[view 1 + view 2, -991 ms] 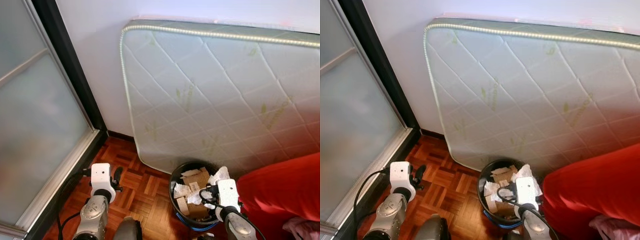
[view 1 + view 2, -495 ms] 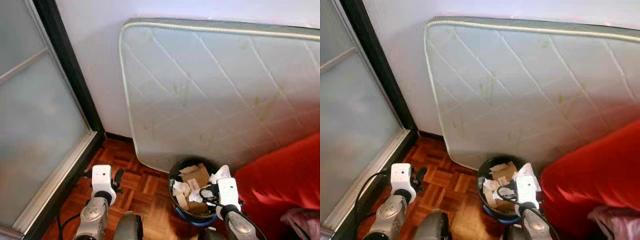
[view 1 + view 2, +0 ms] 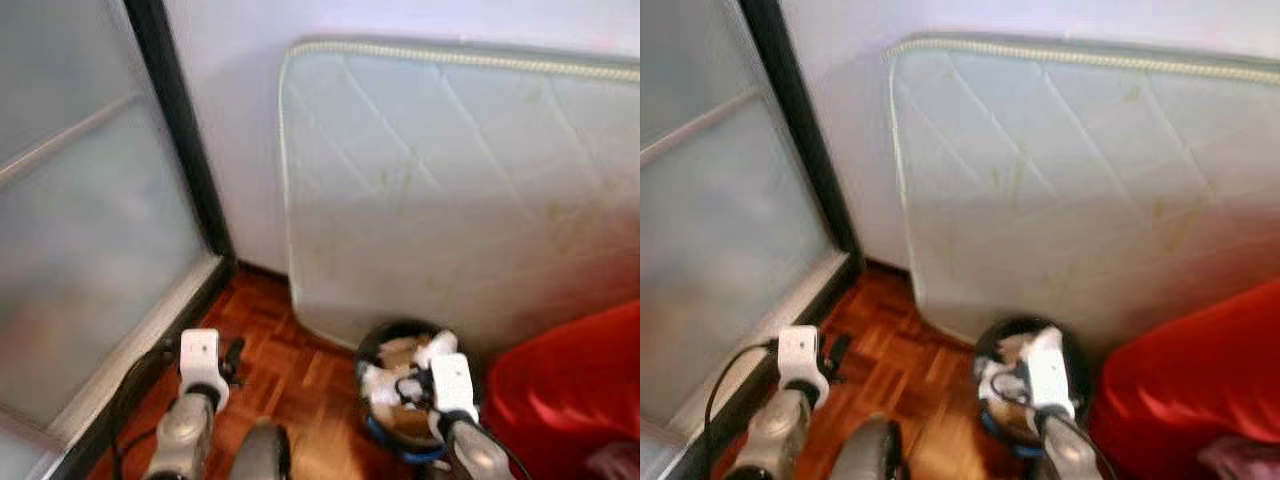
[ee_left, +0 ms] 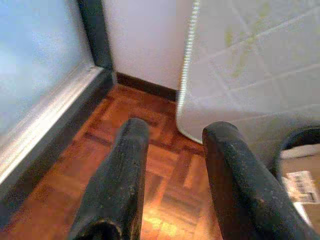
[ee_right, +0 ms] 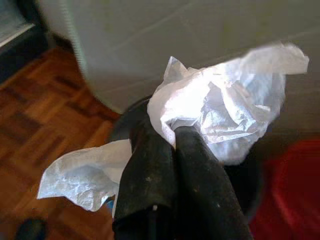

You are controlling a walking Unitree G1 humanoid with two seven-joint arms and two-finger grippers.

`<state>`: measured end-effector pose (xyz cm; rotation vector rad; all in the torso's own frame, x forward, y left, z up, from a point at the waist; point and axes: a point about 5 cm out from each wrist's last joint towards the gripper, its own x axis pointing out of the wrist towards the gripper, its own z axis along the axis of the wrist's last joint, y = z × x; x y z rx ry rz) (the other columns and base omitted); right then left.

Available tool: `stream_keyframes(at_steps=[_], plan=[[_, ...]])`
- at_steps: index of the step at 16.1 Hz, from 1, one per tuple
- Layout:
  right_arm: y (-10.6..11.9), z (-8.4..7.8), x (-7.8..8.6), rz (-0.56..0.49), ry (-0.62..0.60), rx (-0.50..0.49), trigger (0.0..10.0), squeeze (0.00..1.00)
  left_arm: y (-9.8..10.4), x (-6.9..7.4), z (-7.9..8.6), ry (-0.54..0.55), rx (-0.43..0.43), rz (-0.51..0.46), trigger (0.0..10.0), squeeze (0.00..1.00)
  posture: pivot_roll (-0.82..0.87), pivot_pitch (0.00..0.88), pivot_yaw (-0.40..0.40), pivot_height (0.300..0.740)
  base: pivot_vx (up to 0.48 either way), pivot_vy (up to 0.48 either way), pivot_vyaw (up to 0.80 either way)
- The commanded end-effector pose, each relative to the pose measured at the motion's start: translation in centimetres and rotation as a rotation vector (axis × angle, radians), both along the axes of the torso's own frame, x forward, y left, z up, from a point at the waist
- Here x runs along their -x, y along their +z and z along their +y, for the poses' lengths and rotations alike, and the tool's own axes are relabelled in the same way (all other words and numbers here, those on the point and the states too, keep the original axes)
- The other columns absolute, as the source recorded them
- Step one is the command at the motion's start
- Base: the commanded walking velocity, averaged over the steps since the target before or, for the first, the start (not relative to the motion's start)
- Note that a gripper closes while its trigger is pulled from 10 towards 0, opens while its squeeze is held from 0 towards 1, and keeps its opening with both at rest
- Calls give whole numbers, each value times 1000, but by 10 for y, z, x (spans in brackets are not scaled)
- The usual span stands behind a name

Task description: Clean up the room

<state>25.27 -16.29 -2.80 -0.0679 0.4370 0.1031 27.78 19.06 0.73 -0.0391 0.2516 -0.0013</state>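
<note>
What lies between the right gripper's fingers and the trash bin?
Crumpled white tissue, clamped in the right gripper, hangs just above the black trash bin, as the right wrist view shows.

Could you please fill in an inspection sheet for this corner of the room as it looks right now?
Surface: wooden parquet floor.
Job's things: crumpled white tissue pinched in the right hand, held over the black bin.
Clutter: paper and cardboard scraps in the bin.
Hands: left hand open, holding nothing, above the floor.
Cables: black cable along the left arm.
Surroundings: mattress leaning on the wall, frosted glass door, red fabric.
</note>
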Motion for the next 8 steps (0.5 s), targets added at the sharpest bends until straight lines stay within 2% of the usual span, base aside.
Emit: stream_keyframes(at_steps=[1,8], plan=[[-1,-1,1,4,-9,-7,10000,0,3,-1,1,1,-5,-14,10000,0,19,73,21,632,311,0,0],[1,8,-3,-4,-4,-23,10000,0,6,-3,5,6,-14,-30,10000,0,35,79,24,632,327,0,0]])
